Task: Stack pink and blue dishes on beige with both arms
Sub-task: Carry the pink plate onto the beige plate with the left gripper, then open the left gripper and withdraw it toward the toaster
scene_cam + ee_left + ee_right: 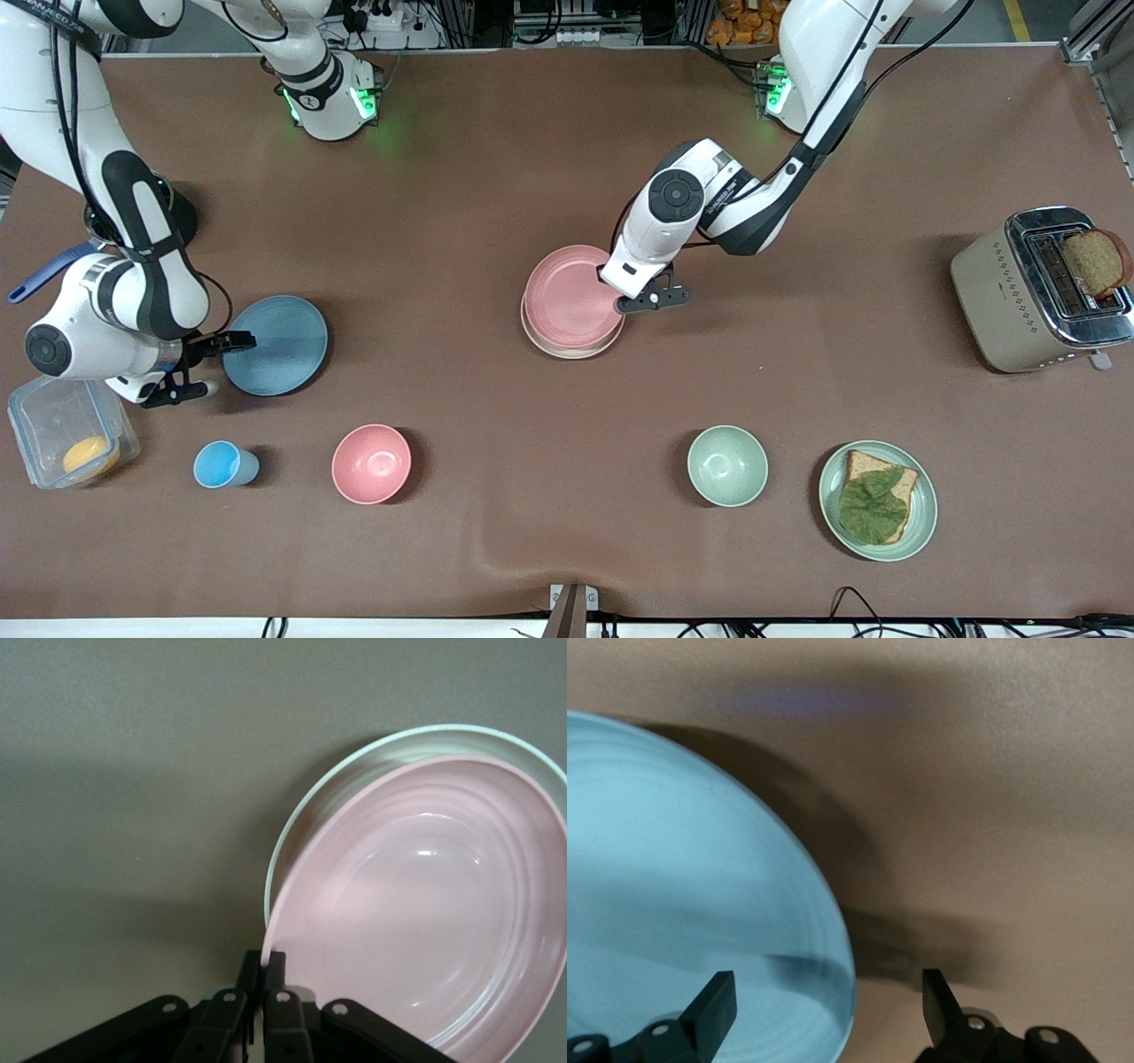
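The pale pink plate (569, 297) sits on the cream-beige plate (567, 348) at mid-table, shifted slightly off its centre. My left gripper (617, 304) is shut on the pink plate's rim at the edge toward the left arm's end. The left wrist view shows the fingertips (270, 961) pinching the pink plate (425, 904), with the beige plate's rim (354, 771) showing past it. The light blue plate (276, 346) lies toward the right arm's end. My right gripper (219, 363) is open with the blue plate's edge between its fingers. In the right wrist view this gripper (828, 992) straddles the blue plate (682, 886).
Nearer the front camera stand a small blue cup (224, 464), a deep pink bowl (371, 463), a green bowl (727, 465) and a green plate with bread and a leaf (921, 523). A clear container (53, 416) sits beside the right gripper. A toaster (992, 292) stands at the left arm's end.
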Tool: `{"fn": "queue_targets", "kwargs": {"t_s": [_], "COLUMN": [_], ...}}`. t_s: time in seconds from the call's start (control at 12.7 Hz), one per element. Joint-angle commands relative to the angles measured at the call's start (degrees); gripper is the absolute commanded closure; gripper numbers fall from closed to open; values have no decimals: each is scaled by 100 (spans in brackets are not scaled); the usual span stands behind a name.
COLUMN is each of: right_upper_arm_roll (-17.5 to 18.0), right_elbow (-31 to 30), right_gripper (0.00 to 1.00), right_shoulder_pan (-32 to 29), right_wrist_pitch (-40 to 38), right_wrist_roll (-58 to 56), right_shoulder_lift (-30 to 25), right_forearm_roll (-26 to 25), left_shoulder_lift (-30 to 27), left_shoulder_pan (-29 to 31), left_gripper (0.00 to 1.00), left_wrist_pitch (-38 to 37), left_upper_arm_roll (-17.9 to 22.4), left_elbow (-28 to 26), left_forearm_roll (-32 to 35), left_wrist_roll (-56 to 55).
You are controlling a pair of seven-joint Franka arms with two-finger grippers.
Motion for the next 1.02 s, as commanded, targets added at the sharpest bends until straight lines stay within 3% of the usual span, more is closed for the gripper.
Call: {"fn": "queue_targets", "kwargs": {"t_s": [0.0,0.08,0.16,0.47,0.94], "right_upper_arm_roll": [83,83,92,83,110], "right_elbow": [128,137,137,137,242], "right_gripper": [98,100,100,100,100], "right_shoulder_pan": [-141,-159,-168,-141,-62], "right_wrist_pitch": [-32,-32,-32,-32,-381], "right_wrist_roll": [-149,-393,-648,-730,-703], "right_shoulder_lift": [98,107,98,98,-86], "right_forearm_roll": [39,39,39,39,39], "left_shoulder_lift": [69,87,70,-666,-2187], "left_shoulder_pan": [-85,-85,-93,169,1495], "left_gripper": [75,34,0,0,0], "left_wrist_pitch": [73,73,73,-364,-2498], "left_upper_arm_roll": [43,43,43,104,104], "left_elbow": [117,196,214,407,1240], "left_forearm_roll": [-63,-63,-37,25,34], "left_wrist_roll": [-103,-103,-94,12,1283]}}
